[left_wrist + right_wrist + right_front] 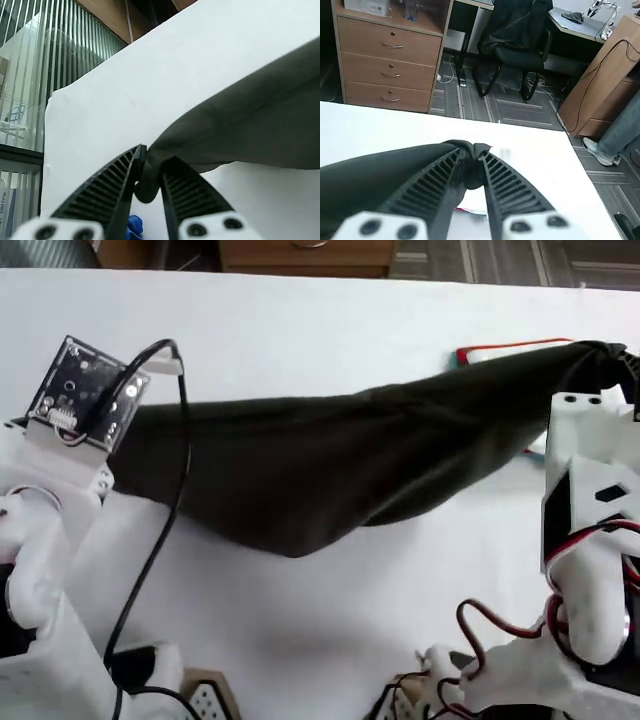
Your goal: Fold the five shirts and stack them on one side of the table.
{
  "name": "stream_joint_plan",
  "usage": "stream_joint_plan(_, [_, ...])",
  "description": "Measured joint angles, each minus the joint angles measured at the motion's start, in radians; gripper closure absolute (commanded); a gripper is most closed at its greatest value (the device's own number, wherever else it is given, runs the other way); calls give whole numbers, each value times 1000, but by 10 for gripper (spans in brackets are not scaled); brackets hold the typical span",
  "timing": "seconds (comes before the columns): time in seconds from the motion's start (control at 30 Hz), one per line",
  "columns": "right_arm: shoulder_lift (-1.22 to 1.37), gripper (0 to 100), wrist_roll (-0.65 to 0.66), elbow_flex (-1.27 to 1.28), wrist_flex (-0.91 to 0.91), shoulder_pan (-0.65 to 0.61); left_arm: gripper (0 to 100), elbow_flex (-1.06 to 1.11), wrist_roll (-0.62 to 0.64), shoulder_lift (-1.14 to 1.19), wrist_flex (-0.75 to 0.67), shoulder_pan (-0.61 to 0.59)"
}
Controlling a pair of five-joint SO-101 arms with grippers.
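White table (330, 330), dark shirt (320, 470) in both jaws

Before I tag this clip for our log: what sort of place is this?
Most likely an office doubling as a robot workroom: a wooden drawer cabinet, a black office chair on carpet tiles and vertical blinds. The left gripper and right gripper grip a dark shirt over a white table.
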Motion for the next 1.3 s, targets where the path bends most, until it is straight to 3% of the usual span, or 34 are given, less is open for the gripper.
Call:
stream_joint_plan(0.5, [-315,979,0,-9,0,8,973,-166,6,-29,46,49])
stream_joint_plan(0.7, [-336,979,0,-14,0,117,973,-133,6,-130,46,49])
stream_joint_plan(1.3, [-440,979,0,-11,0,138,973,-35,6,-339,43,49])
